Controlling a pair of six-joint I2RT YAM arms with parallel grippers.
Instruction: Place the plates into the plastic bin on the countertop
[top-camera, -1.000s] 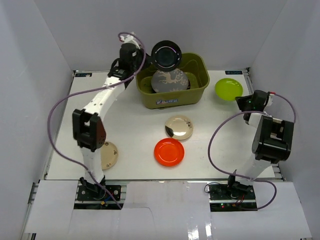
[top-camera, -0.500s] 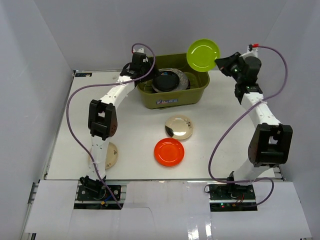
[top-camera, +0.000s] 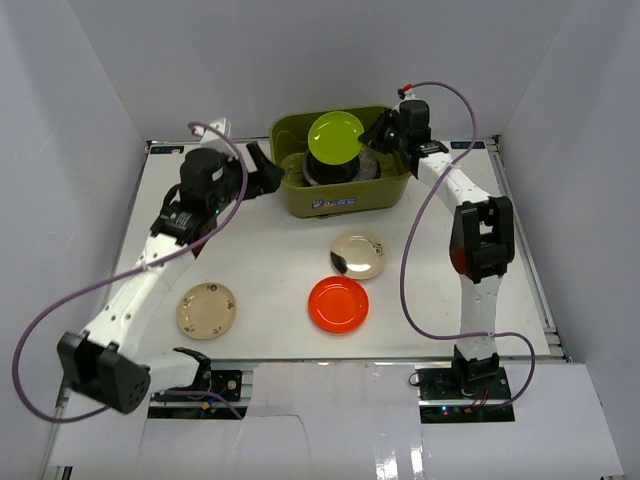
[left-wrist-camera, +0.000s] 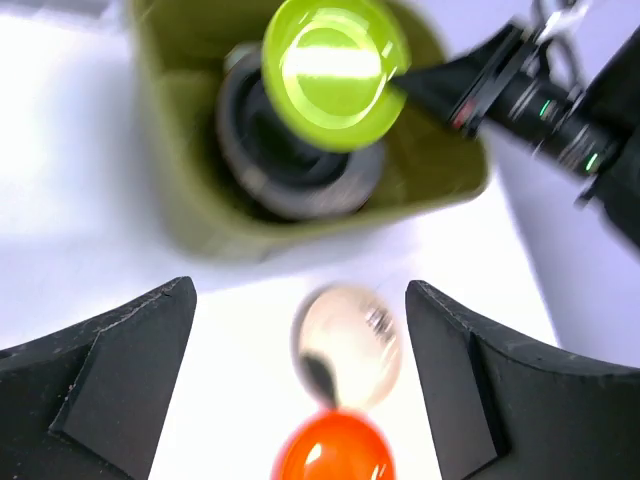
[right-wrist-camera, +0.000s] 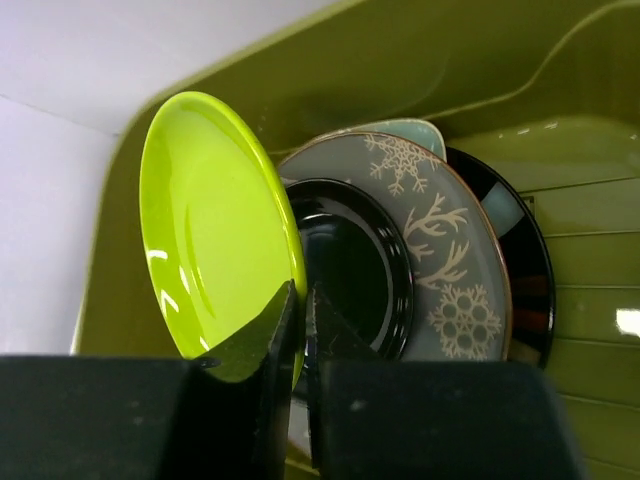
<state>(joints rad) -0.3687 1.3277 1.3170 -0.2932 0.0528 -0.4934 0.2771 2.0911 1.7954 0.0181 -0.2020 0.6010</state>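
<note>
My right gripper (top-camera: 372, 136) (right-wrist-camera: 303, 300) is shut on the rim of the lime green plate (top-camera: 335, 137) (right-wrist-camera: 210, 230), holding it tilted on edge over the olive plastic bin (top-camera: 380, 195) (right-wrist-camera: 420, 60). Beneath it in the bin lie a black plate (right-wrist-camera: 350, 265), the grey deer-patterned plate (right-wrist-camera: 450, 260), a pale teal plate (right-wrist-camera: 412, 130) and a dark one (right-wrist-camera: 522, 265). My left gripper (top-camera: 262, 172) (left-wrist-camera: 300, 300) is open and empty, just left of the bin. On the white countertop (top-camera: 270, 260) lie a cream plate with a dark patch (top-camera: 358, 255) (left-wrist-camera: 348, 345), an orange-red plate (top-camera: 338, 304) (left-wrist-camera: 335, 450) and a beige plate (top-camera: 206, 310).
The bin stands at the back middle of the countertop, close to the rear wall. White walls close in the left and right sides. The left arm's purple cable (top-camera: 60, 310) loops over the left part of the table.
My left gripper has opened, left the black plate in the bin and drawn back to the left. The right arm has carried the lime green plate from the right to above the bin.
</note>
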